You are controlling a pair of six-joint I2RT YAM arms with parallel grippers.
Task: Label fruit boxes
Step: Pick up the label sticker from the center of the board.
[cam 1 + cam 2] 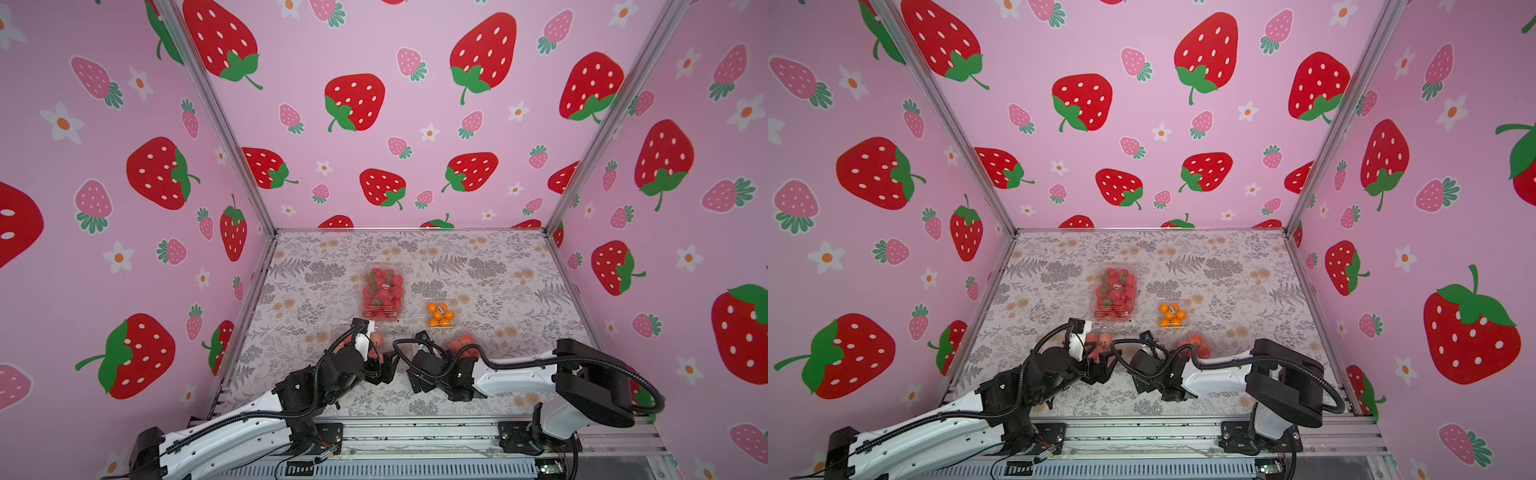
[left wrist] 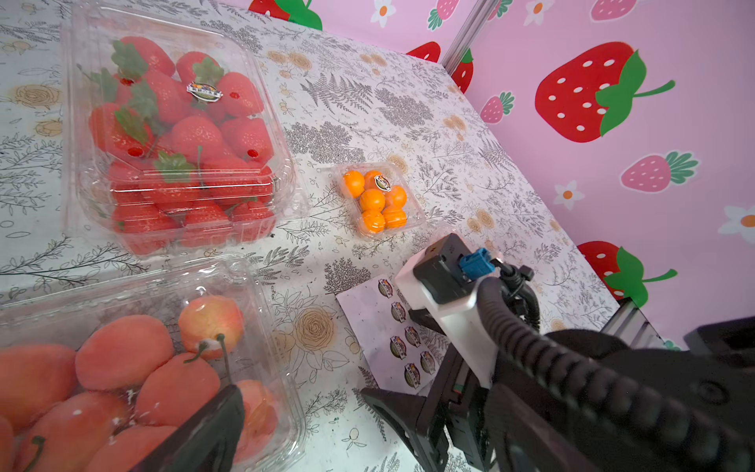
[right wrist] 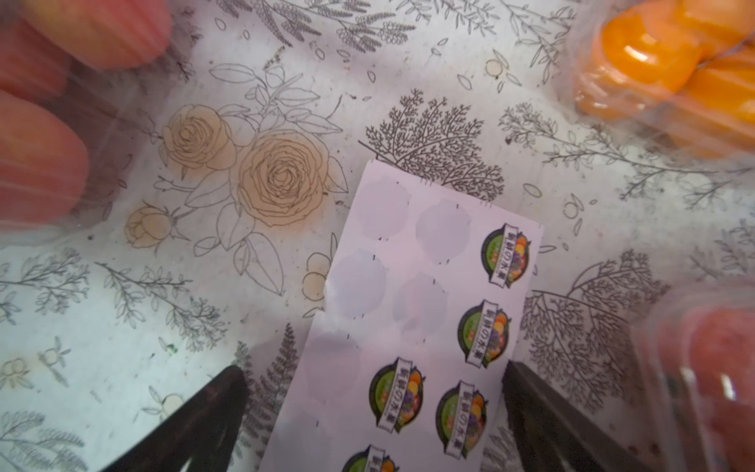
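Right pincer (image 3: 376,372): jaws wide apart, holding nothing, straddling the white sheet of round stickers (image 3: 408,286). Only the wrist views show the sheet clearly; the arms hide most of it in both top views.

Left pincer (image 1: 384,368): wide, empty, one finger over the large clear punnet of peach-pink fruit (image 2: 122,359).

Large clear strawberry punnet (image 1: 382,293) and small clear orange punnet (image 1: 441,315) stand behind, apart. Small clear peach punnet (image 1: 463,345) is by the right arm.

Floral worktop (image 1: 498,257) lies open to its back edge.

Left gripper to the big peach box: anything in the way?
Nothing visible. The open left gripper is right at the large peach box; sticker sheet and right gripper sit beside it, not between.
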